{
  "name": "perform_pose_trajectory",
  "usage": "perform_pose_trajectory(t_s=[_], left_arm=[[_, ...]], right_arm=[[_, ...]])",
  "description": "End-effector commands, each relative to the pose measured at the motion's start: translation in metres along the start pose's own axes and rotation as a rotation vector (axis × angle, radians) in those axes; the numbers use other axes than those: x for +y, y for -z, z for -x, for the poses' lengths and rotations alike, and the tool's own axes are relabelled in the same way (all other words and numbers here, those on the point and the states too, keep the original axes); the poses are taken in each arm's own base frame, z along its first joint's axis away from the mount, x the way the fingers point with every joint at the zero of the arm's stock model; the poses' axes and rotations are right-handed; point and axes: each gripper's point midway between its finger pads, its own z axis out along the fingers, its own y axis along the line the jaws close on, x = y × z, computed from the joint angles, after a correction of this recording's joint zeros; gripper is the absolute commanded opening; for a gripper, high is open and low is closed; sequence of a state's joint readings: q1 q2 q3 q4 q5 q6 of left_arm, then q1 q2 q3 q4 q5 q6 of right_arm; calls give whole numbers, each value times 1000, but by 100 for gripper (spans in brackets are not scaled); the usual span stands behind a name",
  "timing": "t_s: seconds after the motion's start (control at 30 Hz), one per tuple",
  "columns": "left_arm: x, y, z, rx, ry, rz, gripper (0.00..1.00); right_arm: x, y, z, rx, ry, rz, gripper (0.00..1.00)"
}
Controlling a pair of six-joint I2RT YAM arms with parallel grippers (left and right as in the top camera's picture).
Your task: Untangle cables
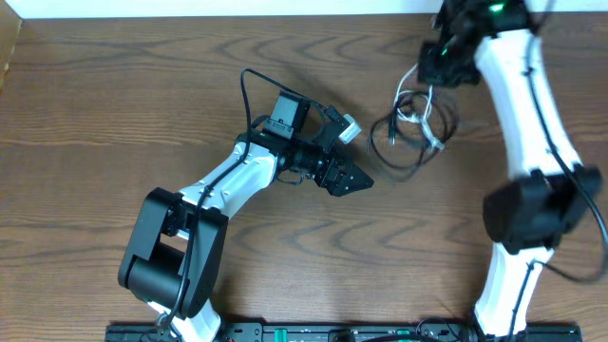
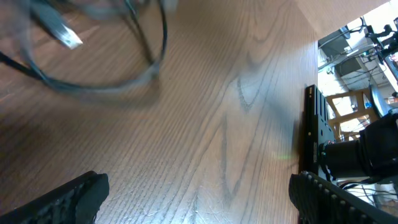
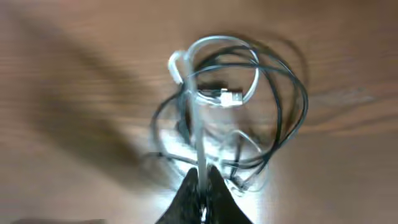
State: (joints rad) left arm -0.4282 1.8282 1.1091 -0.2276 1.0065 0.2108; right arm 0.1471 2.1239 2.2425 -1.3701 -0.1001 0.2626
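Two grippers near cables [image 1: 418, 114]: right gripper [image 3: 202, 190] nearer, pinching white cord [image 3: 194, 121] running straight ahead from tips into coil; left gripper [image 1: 358, 180] spread, empty, coil ahead-left

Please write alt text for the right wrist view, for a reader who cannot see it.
The right gripper, shut, pinches a white strand of the cables, a loose black and white tangle hanging above the wooden table.

Robotics lab (cluttered equipment racks [image 2: 349, 59] beyond the wood table [image 2: 236, 93])
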Motion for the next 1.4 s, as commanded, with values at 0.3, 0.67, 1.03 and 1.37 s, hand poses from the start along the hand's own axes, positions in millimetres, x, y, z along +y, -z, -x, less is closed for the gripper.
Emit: perform_pose_trajectory(t_s=[0.3,0.67,1.03,1.37], left_arm=[[-2,0,2,0,-9,-7,98],[-2,0,1,0,-8,-7,98],[-2,0,-2,11,6,-7,98],[0,0,-2,13,7,4,98]], right_arm=[[39,181,8,-376,106,189,1],[9,135,3,-234,44,56,35],[-5,22,23,-56,7,-40,51],[-29,-74,34,41,-42,-73,46]])
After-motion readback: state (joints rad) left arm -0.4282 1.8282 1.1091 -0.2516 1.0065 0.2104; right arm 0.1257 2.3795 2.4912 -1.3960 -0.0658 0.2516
